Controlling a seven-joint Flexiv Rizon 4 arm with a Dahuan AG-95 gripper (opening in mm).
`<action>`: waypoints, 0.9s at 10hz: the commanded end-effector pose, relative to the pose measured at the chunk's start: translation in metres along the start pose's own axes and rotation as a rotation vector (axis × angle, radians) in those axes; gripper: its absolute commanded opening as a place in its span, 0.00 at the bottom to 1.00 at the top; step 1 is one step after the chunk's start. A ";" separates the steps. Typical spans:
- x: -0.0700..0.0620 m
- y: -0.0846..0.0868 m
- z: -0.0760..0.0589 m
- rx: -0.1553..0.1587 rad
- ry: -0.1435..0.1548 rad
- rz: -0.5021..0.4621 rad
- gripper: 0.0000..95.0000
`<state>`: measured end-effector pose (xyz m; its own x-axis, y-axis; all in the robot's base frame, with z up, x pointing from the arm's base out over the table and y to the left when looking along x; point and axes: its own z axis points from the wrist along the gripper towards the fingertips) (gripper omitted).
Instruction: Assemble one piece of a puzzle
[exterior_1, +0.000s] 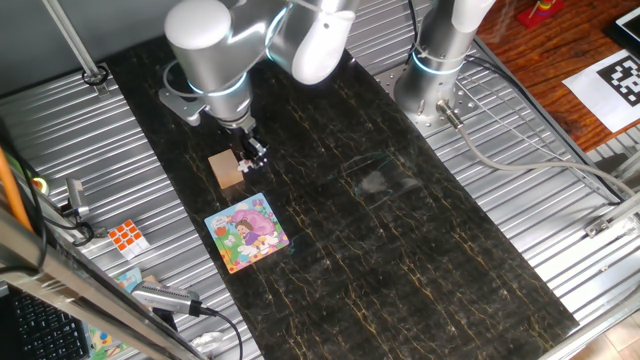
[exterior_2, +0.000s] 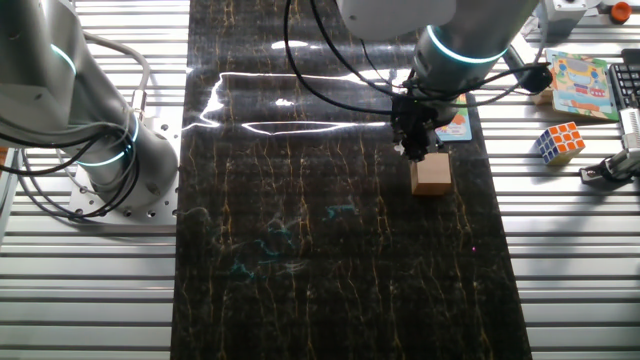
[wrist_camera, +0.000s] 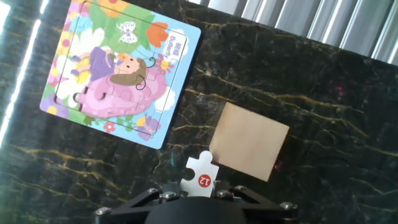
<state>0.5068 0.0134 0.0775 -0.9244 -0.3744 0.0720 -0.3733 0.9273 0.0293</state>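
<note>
Broadly, the dark marbled table (exterior_1: 420, 250) carries everything, with the arm's silver body leaning over its far-left part in one fixed view. On it lies the puzzle (wrist_camera: 121, 68), a flat square cartoon board, sitting well apart from the gripper (wrist_camera: 200, 186). Nearer, a tan wooden block (wrist_camera: 250, 141) rests flat on the table, just beside the gripper. Smallest is the piece (wrist_camera: 201, 174): in the hand view it shows its white back with a red round label, standing up from between the fingers at the bottom edge, its knob pointing toward the block. The fingers are closed on it, pinching its lower part. An orange-and-white Rubik's cube (exterior_1: 127, 237) sits off on the ribbed metal.
</note>
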 end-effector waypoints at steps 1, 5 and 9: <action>-0.002 -0.002 0.003 -0.002 -0.001 -0.015 0.00; -0.002 -0.003 0.005 -0.003 -0.002 -0.038 0.40; -0.001 -0.005 0.005 -0.001 -0.003 -0.057 0.40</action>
<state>0.5097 0.0069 0.0719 -0.9002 -0.4302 0.0674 -0.4290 0.9027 0.0325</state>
